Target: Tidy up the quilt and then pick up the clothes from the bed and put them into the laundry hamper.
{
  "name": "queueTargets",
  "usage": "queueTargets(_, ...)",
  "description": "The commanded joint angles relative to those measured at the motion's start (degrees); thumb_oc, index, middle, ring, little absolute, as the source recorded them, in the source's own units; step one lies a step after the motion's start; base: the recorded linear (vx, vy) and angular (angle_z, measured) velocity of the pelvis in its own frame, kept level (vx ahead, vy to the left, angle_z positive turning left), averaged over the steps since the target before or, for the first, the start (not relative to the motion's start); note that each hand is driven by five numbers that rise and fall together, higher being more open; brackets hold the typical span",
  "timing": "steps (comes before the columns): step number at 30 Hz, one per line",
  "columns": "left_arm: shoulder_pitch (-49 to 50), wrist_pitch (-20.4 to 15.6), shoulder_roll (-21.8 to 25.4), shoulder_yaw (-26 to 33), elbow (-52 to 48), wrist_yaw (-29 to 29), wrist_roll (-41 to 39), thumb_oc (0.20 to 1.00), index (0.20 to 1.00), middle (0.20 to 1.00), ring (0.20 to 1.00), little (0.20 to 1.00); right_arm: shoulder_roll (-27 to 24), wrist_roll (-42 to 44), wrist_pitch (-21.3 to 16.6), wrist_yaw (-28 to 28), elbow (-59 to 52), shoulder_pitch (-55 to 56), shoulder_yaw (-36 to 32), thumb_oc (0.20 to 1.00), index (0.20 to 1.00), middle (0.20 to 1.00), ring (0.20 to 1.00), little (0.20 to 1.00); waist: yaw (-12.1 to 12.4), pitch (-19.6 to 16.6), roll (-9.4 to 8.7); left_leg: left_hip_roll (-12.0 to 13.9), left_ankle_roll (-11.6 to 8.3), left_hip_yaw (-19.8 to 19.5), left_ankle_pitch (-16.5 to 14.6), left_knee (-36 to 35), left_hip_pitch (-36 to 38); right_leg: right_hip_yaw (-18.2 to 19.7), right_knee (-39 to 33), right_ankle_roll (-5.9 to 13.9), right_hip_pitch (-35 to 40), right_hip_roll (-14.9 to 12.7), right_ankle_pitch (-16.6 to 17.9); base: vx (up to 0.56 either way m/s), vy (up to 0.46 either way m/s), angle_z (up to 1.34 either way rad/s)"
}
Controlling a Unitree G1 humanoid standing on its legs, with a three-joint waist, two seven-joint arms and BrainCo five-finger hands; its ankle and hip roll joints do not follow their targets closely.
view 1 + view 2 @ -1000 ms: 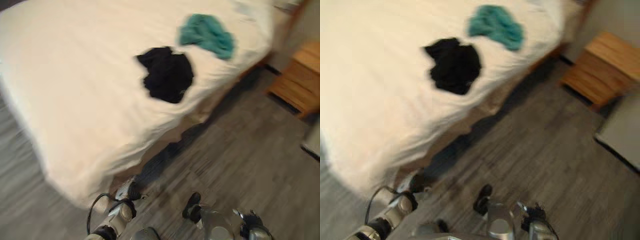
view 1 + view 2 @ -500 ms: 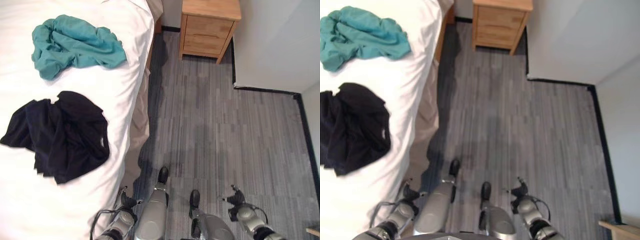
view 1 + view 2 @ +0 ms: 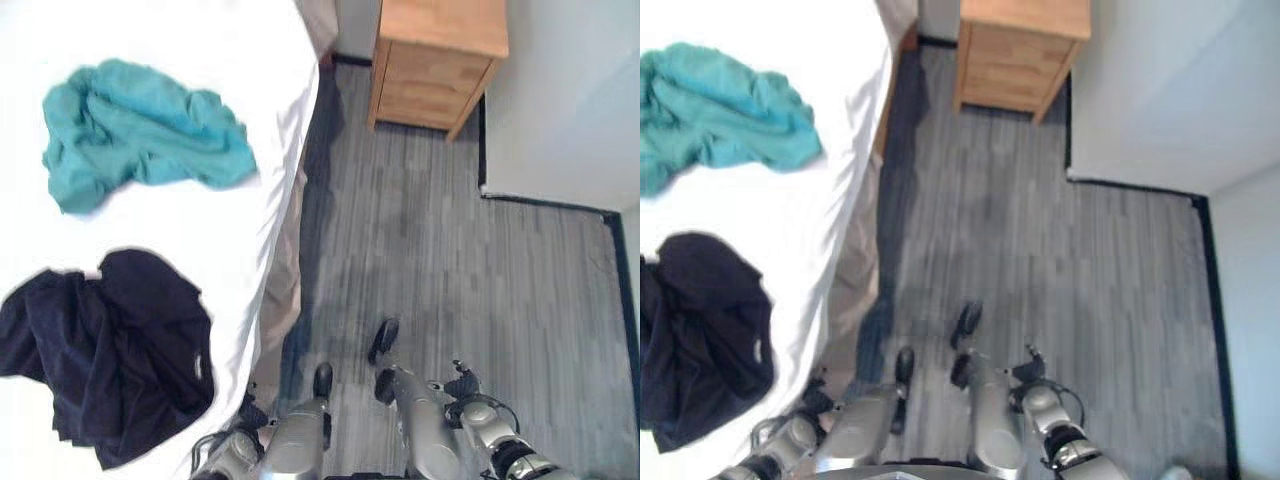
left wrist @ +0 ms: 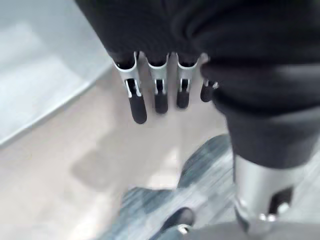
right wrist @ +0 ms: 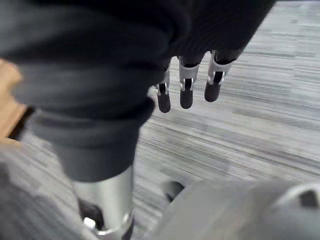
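On the white quilt-covered bed (image 3: 150, 230), lying along the robot's left side: a crumpled teal cotton garment (image 3: 135, 130) spreading farther from the robot, and a rumpled black cloth garment (image 3: 105, 350) bunching nearer, close to the bed's edge, the two well apart and neither being touched. Showing smooth and flat around both garments, the white quilt (image 3: 240, 60), draping down over the bed's side toward the grey wood-plank floor (image 3: 470, 280). Standing against the pale wall (image 3: 570, 90) beyond the bed's far corner, a light wooden nightstand with drawers (image 3: 435, 55). Hanging low beside the bed's edge, the left robot hand (image 4: 157, 85), fingers pointing down straight and relaxed with dark tips spread slightly apart, holding nothing, beige bed skirt and a patch of floor showing past them. Hanging likewise over the bare floor on the other side, the right robot hand (image 5: 187, 80), fingers straight and loose, gripping nothing. Moving, each robot hand, low at the robot's sides.
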Motion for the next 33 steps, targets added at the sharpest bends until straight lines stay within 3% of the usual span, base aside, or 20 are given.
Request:
queueTargets(1, -13.4, -0.7, -1.3, 3.2, -0.8, 3.5, -0.5, 1.000, 1.000, 1.000, 1.000, 1.000, -4.8, -1.8, 0.2, 0.0, -0.8, -4.1, 2.6, 1.000, 1.000, 1.000, 1.000, 1.000, 1.6, 8.7, 0.02, 2.5, -5.82, -2.4, 5.8, 36.8, -9.7, 0.2, -17.4, 3.88, 9.0, 0.0, 4.3, 0.51, -0.044, 0.26)
queueTargets(3, -13.8, -0.7, -1.1, 2.9, -0.9, 3.6, -0.2, 1.000, 1.000, 1.000, 1.000, 1.000, -5.0, -2.6, 0.2, 0.0, -0.6, -4.8, 3.5, 1.000, 1.000, 1.000, 1.000, 1.000, 2.8, 8.8, -0.07, 3.1, -5.02, -2.1, 4.7, 35.1, -11.9, 0.4, -18.0, 3.91, 10.4, 0.3, 3.7, 0.39, 0.039, -0.78)
queueTargets(6, -14.0, -1.1, -0.7, 2.7, -2.0, 3.7, 0.7, 1.000, 1.000, 1.000, 1.000, 1.000, -5.2, -4.2, -0.1, 0.4, -1.1, -5.1, 5.5, 1.000, 1.000, 1.000, 1.000, 1.000, 5.5, 7.7, -0.42, 2.7, -3.45, 0.0, 2.3, 17.4, -15.2, 1.2, -20.8, 5.19, 14.3, 0.5, 1.7, 0.51, 0.152, -0.84)
queueTargets(7, -13.6, -1.3, -0.8, 2.9, -2.1, 3.0, 1.1, 1.000, 1.000, 1.000, 1.000, 1.000, -5.2, -3.9, -0.5, 0.6, -0.7, -4.9, 4.9, 1.000, 1.000, 1.000, 1.000, 1.000, 6.6, 5.7, 0.28, 4.0, -3.47, 3.1, 8.5, -2.6, -13.9, 0.8, -22.0, 5.86, 17.5, 1.3, 0.0, 0.86, 0.313, -0.36)
queueTargets(9, -13.2, -0.2, -0.5, 2.8, -0.8, 2.3, 3.1, 1.000, 1.000, 1.000, 1.000, 1.000, -5.1, -4.1, 0.0, 0.1, -0.6, -4.1, 4.3, 1.000, 1.000, 1.000, 1.000, 1.000, 7.3, 4.5, 0.34, 5.7, -3.74, 7.2, 13.3, -12.1, -12.8, 0.0, -21.2, 6.04, 19.8, 2.3, -2.3, 0.71, 0.205, -0.10)
queueTargets(12, -12.3, -0.3, -0.2, 3.1, 0.8, 2.0, 3.5, 1.000, 1.000, 1.000, 1.000, 1.000, -4.3, -5.1, 0.0, 0.4, 0.5, -3.4, 3.9, 1.000, 1.000, 1.000, 1.000, 1.000, 7.6, 2.7, -1.43, 5.0, -2.05, 6.7, 11.4, -10.8, -10.9, -0.4, -16.5, 6.81, 21.6, 2.0, -4.8, 0.46, 0.148, -0.11)
queueTargets(13, -11.8, -0.2, -0.2, 3.2, 1.8, 2.1, 3.2, 1.000, 1.000, 1.000, 1.000, 1.000, -3.4, -5.5, 0.2, 0.7, 0.5, -2.9, 3.8, 1.000, 1.000, 1.000, 1.000, 1.000, 7.6, 2.8, -2.35, 3.8, -0.63, 6.7, 10.2, -9.4, -9.9, -0.3, -8.9, 7.92, 20.6, 0.4, -4.6, 0.32, 0.246, -0.36)
queueTargets(14, -11.9, 0.3, -0.4, 3.4, 2.8, 2.5, 3.2, 1.000, 1.000, 1.000, 1.000, 1.000, -3.0, -5.5, 0.4, 0.7, 0.2, -3.1, 3.4, 1.000, 1.000, 1.000, 1.000, 1.000, 6.9, 3.6, -2.13, 3.4, 0.99, 7.4, 8.7, -8.8, -8.2, -0.8, 2.0, 10.37, 17.7, -2.8, -1.0, 0.58, 0.510, -0.33)
queueTargets(15, -12.3, 1.1, -0.2, 3.7, 4.0, 3.0, 2.5, 1.000, 1.000, 1.000, 1.000, 1.000, -2.8, -5.0, 0.8, 0.7, -0.9, -4.4, 3.3, 1.000, 1.000, 1.000, 1.000, 1.000, 4.8, 5.7, 0.61, 4.3, 2.57, 6.3, 8.2, -10.3, -3.9, 1.6, 18.6, 10.26, 8.1, -5.0, 4.1, 0.59, 0.505, -0.16)
queueTargets(16, -12.5, 1.4, 0.0, 3.7, 4.8, 3.2, 2.7, 1.000, 1.000, 1.000, 1.000, 1.000, -2.9, -4.8, 0.7, 0.4, -1.3, -4.9, 3.1, 1.000, 1.000, 1.000, 1.000, 1.000, 4.0, 6.0, 1.58, 4.3, 2.79, 5.2, 8.2, -11.8, -1.9, 2.2, 21.2, 9.93, 5.1, -5.0, 3.7, 0.42, 0.357, 0.18)
queueTargets(19, -12.5, 1.7, 0.3, 3.2, 6.0, 3.4, 4.0, 1.000, 1.000, 1.000, 1.000, 1.000, -2.8, -4.2, 0.5, 0.2, -2.2, -5.2, 3.0, 1.000, 1.000, 1.000, 1.000, 1.000, 2.5, 5.9, 2.58, 4.4, 2.47, 2.6, 7.8, -14.1, 1.2, 2.1, 16.1, 8.72, 1.7, -4.2, 2.5, 0.52, 0.039, 0.82)
queueTargets(21, -12.3, 1.2, 0.3, 3.2, 7.0, 2.6, 5.3, 1.000, 1.000, 1.000, 1.000, 1.000, -3.3, -3.3, 0.5, 0.5, -2.8, -5.3, 2.7, 1.000, 1.000, 1.000, 1.000, 1.000, 1.6, 4.8, 2.45, 3.8, 0.52, -1.2, 5.5, -15.6, 4.3, 3.2, -6.5, 8.89, 0.7, -5.9, 3.0, 0.59, -0.164, 1.24)
queueTargets(22, -12.3, 1.2, 0.3, 3.3, 7.0, 2.6, 5.3, 1.000, 1.000, 1.000, 1.000, 1.000, -3.3, -3.3, 0.5, 0.5, -2.8, -5.3, 2.7, 1.000, 1.000, 1.000, 1.000, 1.000, 1.4, 4.7, 2.55, 3.9, 0.50, -1.3, 5.6, -15.6, 4.2, 2.9, -7.1, 8.87, 1.0, -5.8, 3.3, 0.72, -0.209, 1.73)
queueTargets(23, -12.8, 1.2, 0.1, 3.7, 8.9, 2.0, 6.4, 1.000, 1.000, 1.000, 1.000, 1.000, -3.9, -2.8, 0.9, 0.8, -2.1, -4.7, 1.6, 1.000, 1.000, 1.000, 1.000, 1.000, 0.2, 4.2, 3.28, 4.0, -0.69, -5.7, 4.0, -16.7, 7.1, 9.8, -17.4, 10.61, -0.7, -6.1, 6.5, 0.51, -0.139, 1.79)
queueTargets(27, -11.0, 1.3, -0.5, 4.5, 10.9, 1.8, 7.1, 1.000, 1.000, 1.000, 1.000, 1.000, -4.3, -3.1, 1.2, 1.8, 0.2, -3.4, 1.1, 1.000, 1.000, 1.000, 1.000, 1.000, 0.2, 2.3, 2.60, 3.6, -1.77, -11.0, -1.7, -11.2, 8.8, 9.8, -18.5, 11.75, 1.6, -7.1, 8.5, 0.66, -0.240, 2.01)
queueTargets(29, -10.1, 1.6, -0.3, 5.3, 10.9, 1.9, 6.7, 1.000, 1.000, 1.000, 1.000, 1.000, -4.5, -3.2, 1.5, 2.1, 0.0, -3.3, 1.0, 1.000, 1.000, 1.000, 1.000, 1.000, 0.3, 2.1, 2.39, 3.3, -2.36, -11.6, -1.2, -7.9, 8.1, 9.5, -17.4, 11.25, 2.5, -6.8, 8.4, 0.45, -0.214, 1.69)
queueTargets(30, -9.3, 1.2, -0.6, 6.4, 9.5, 2.3, 5.5, 1.000, 1.000, 1.000, 1.000, 1.000, -6.0, -3.3, 1.1, 1.8, -2.1, -2.1, 1.0, 1.000, 1.000, 1.000, 1.000, 1.000, 1.4, 3.3, 1.78, 4.2, -4.27, -7.5, 2.0, 3.6, 1.7, 6.5, -16.9, 10.30, 6.3, -7.4, 7.2, 0.24, -0.254, 1.09)
queueTargets(31, -9.2, 1.3, -0.5, 6.6, 8.4, 2.8, 4.9, 1.000, 1.000, 1.000, 1.000, 1.000, -6.4, -2.6, 1.0, 1.3, -3.2, -2.2, 0.8, 1.000, 1.000, 1.000, 1.000, 1.000, 1.5, 3.8, 1.32, 5.1, -4.20, -3.7, 2.7, 7.9, -2.0, 4.3, -16.8, 9.44, 8.2, -8.1, 6.3, 0.24, -0.254, 0.84)
queueTargets(32, -9.2, 1.3, -0.5, 6.6, 8.4, 2.8, 4.9, 1.000, 1.000, 1.000, 1.000, 1.000, -6.4, -2.6, 1.0, 1.3, -3.2, -2.2, 0.8, 1.000, 1.000, 1.000, 1.000, 1.000, 1.3, 3.7, 1.18, 4.9, -4.14, -3.8, 2.9, 7.9, -2.4, 4.2, -16.8, 9.48, 8.0, -8.3, 6.4, 0.16, -0.241, 1.21)
queueTargets(33, -9.8, 1.1, -0.5, 6.9, 6.8, 3.4, 3.8, 1.000, 1.000, 1.000, 1.000, 1.000, -7.3, -1.7, 1.1, 0.7, -4.7, -2.9, 0.2, 1.000, 1.000, 1.000, 1.000, 1.000, 2.0, 4.1, 0.74, 7.7, -3.64, 5.1, 3.0, 10.4, -8.6, -1.4, -17.5, 8.35, 11.7, -8.7, 4.4, 0.08, -0.162, 1.26)
